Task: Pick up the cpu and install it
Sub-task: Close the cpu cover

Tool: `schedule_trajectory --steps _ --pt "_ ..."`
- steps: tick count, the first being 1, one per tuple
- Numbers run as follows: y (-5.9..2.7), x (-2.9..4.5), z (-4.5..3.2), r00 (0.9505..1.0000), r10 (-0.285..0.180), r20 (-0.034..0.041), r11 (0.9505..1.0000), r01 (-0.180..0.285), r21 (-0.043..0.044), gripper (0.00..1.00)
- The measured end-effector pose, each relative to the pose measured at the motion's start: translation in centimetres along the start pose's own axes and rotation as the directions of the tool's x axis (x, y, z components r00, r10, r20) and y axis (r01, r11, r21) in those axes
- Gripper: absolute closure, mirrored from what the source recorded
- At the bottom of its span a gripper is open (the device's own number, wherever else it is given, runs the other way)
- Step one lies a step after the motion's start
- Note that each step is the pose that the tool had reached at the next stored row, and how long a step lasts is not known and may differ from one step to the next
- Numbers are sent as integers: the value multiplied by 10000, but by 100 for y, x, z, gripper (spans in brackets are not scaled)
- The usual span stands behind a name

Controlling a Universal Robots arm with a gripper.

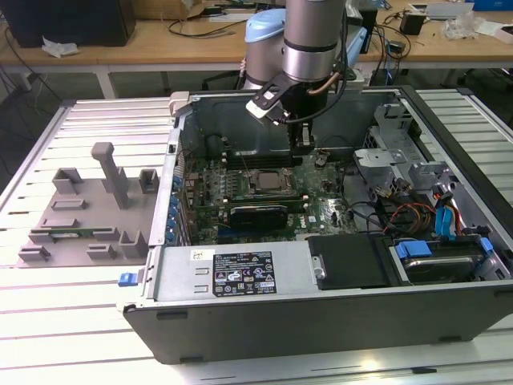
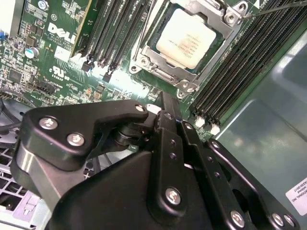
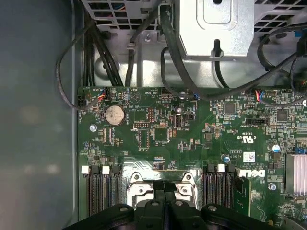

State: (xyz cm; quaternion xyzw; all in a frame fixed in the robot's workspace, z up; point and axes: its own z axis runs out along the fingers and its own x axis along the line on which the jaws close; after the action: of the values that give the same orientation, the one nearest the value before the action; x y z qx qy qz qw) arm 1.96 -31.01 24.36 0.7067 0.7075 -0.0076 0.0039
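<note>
Black metal fingers of the gripper (image 2: 160, 100) are pressed together with nothing between them, poised just above the green motherboard (image 3: 192, 129), beside the socket (image 2: 144, 61). The cpu (image 2: 187, 37), silver-topped, lies flat and square inside that socket's metal frame. This suggests it is already seated, which would explain why the claw carries nothing. The computer case (image 1: 321, 329) lies on its side with its open face upward, so the arm can reach the board from above. On the exterior view's left, a grey fixture (image 1: 80, 216) rests on the slatted table (image 1: 48, 321).
</note>
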Motion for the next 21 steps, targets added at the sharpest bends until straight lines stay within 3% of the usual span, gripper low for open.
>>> schedule_trajectory --steps 1,3,6,10,18,21 --pt "0 0 0 10000 1 -1 10000 -1 11 89" --pt "0 0 5 10000 -3 0 9997 3 235 89" --pt "-22 0 6 10000 -13 -1 9997 13 237 89" --pt "-160 -21 38 10000 -29 -2 9997 29 225 89" --pt "-332 -37 96 10000 -69 2 9998 69 181 89" --pt "-338 -36 97 10000 -84 1 9998 84 178 89"
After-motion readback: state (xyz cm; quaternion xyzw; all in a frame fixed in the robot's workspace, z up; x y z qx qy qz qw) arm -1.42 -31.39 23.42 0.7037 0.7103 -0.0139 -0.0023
